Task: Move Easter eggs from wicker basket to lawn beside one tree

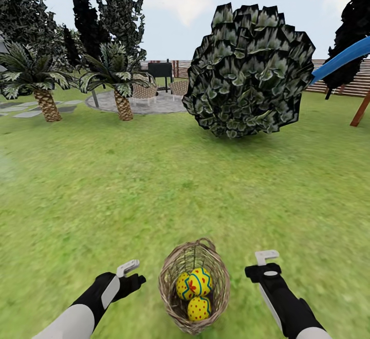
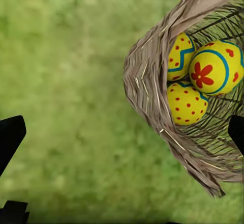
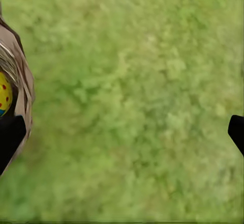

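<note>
Progress: nothing is taken out yet; all three eggs point(image 1: 195, 290) are seen in the basket point(image 1: 169, 287) on the lawn point(image 1: 154, 190) at 6 o'clock, no tree chosen | Jaws: left gripper point(image 1: 131, 272) and right gripper point(image 1: 264, 261) are held spread and empty, flanking the basket | Views: the eggs' red flower mark is given by the left wrist; one egg's edge point(image 3: 4, 94) by the right wrist; the big bush point(image 1: 249, 69) at 1 o'clock by the head.

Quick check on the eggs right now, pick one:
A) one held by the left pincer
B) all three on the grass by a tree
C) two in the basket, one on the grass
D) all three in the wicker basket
D: the head view shows all three Easter eggs inside the wicker basket, with the left pincer and right pincer hanging empty over the lawn on either side of it.
</note>
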